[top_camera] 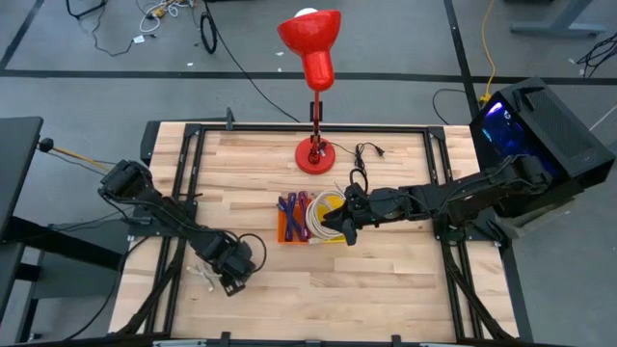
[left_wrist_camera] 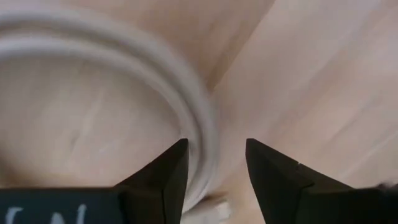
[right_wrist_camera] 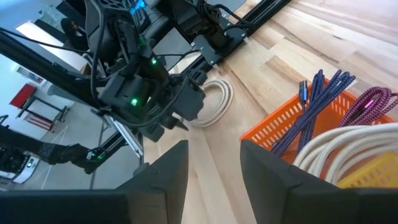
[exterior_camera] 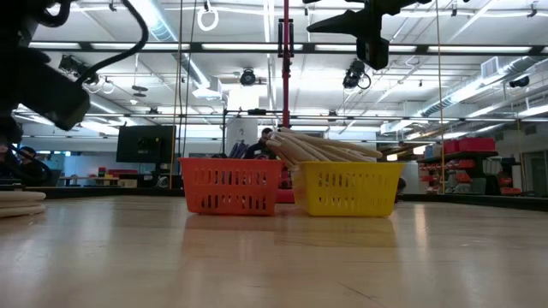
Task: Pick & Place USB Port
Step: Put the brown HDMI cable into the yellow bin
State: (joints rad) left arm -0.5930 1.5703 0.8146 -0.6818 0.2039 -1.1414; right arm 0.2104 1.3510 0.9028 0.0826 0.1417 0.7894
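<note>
Wooden counter point(top_camera: 386, 289) carrying two baskets, orange basket point(top_camera: 292, 220) touching yellow basket point(top_camera: 330, 217), placed centrally as drop points. Left tool point(left_wrist_camera: 214, 163) spread, lowered astride coiled white cable point(left_wrist_camera: 155, 68) near the counter's left front, apparently releasing or about to pinch it. Right tool point(right_wrist_camera: 214, 163) spread and empty, hovering over the baskets, waiting.

Orange basket point(top_camera: 292, 234), yellow basket point(top_camera: 331, 204) — red lamp point(top_camera: 312, 48), purple braided cables point(right_wrist_camera: 323, 99)
</note>
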